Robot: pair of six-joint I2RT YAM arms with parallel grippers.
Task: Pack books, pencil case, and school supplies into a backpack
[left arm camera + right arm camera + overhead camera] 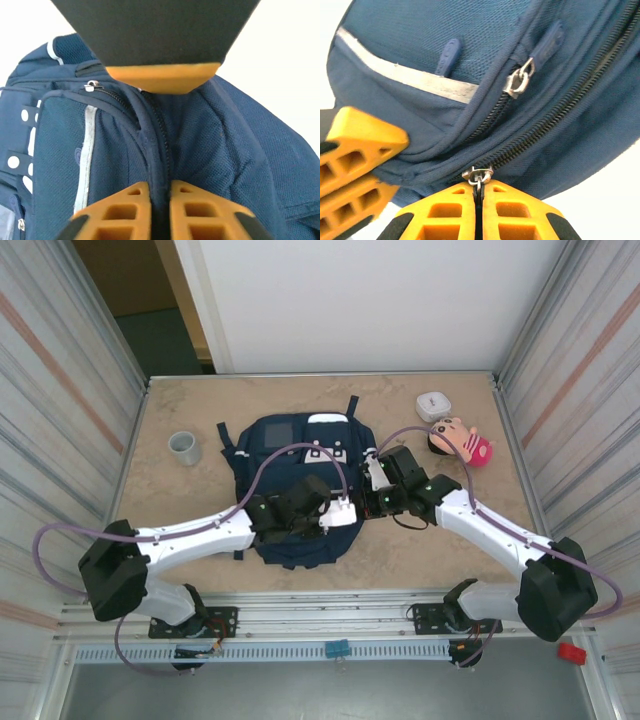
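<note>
Two white-and-black robot arms [200,533] covered the middle of the large navy-blue fabric backpack [300,433]. The small silver zipper pull [477,175] was partly hidden between the pressed-together orange fingers [520,215] of the right gripper [479,196].

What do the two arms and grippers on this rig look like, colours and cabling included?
The left arm and right arm have white links, black joint housings and small green lights. A purple cable loops along each. The left gripper and right gripper carry orange fingers with boxy cut-outs.
</note>
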